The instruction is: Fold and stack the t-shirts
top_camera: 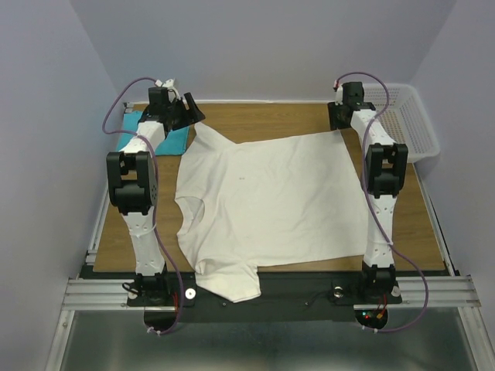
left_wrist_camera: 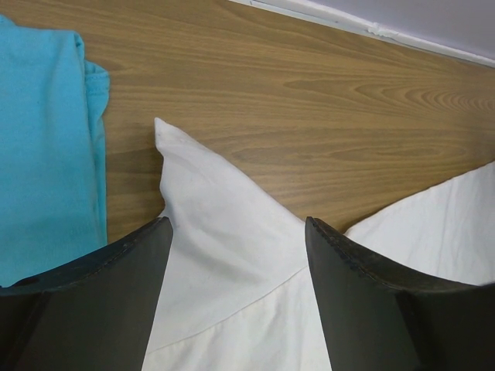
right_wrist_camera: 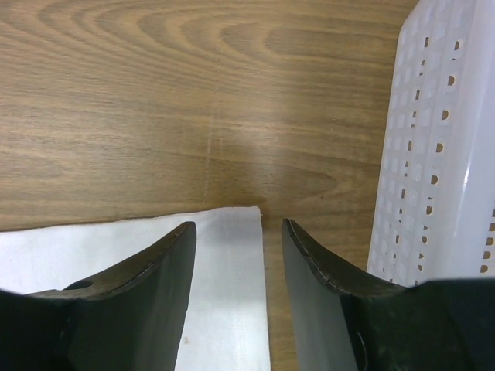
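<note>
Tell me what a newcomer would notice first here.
A big cream-white t-shirt lies spread flat across the middle of the wooden table. Both arms reach to its far edge: the left gripper is open at a sleeve tip, the right gripper open at a corner. A turquoise t-shirt lies at the far left, a white basket at the far right.

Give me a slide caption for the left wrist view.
Open left gripper above a sleeve corner of the cream t-shirt, turquoise t-shirt alongside on the wooden table.
</note>
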`<state>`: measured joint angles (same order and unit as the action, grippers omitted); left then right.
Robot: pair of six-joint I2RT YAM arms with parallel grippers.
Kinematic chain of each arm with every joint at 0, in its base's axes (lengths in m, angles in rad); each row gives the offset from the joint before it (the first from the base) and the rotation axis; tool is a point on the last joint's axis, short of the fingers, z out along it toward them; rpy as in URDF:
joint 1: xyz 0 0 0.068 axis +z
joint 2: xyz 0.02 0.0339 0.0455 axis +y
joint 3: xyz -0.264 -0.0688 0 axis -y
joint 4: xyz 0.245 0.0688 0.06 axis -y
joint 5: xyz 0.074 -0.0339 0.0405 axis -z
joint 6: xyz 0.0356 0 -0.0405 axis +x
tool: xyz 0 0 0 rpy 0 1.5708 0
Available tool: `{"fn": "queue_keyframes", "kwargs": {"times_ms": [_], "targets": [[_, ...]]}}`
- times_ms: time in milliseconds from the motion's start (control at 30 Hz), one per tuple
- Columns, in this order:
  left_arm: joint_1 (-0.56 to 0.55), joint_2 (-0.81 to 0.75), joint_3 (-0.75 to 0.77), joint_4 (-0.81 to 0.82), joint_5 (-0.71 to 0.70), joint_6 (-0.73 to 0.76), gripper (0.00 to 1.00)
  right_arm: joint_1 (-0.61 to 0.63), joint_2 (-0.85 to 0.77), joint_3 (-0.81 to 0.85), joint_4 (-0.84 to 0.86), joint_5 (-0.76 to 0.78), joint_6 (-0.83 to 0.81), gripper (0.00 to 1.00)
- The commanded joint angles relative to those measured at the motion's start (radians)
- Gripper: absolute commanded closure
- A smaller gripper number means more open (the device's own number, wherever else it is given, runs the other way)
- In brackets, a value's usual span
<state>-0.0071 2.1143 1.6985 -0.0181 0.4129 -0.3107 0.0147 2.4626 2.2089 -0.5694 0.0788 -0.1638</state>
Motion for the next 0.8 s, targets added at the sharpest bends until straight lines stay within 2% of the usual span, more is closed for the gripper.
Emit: {"fn": "queue_keyframes", "kwargs": {"times_ms": [0,567,700,767], "targets": [[-0.001,-0.043,-0.016,0.049,0.021,0.022,0.20,0.008,0.012,-0.015,0.016,0.036,-0.019,0.45],[0.029,-0.076,-0.048,0.073,0.026,0.005,0.20,0.010,0.070,0.000,0.014,0.041,-0.016,0.47],[0.029,-0.082,-0.051,0.075,0.029,0.005,0.20,0.010,0.079,-0.009,0.011,0.016,-0.003,0.56],[0.032,-0.085,-0.053,0.075,0.030,0.005,0.20,0.008,0.082,-0.012,0.008,0.001,0.006,0.64]]}}
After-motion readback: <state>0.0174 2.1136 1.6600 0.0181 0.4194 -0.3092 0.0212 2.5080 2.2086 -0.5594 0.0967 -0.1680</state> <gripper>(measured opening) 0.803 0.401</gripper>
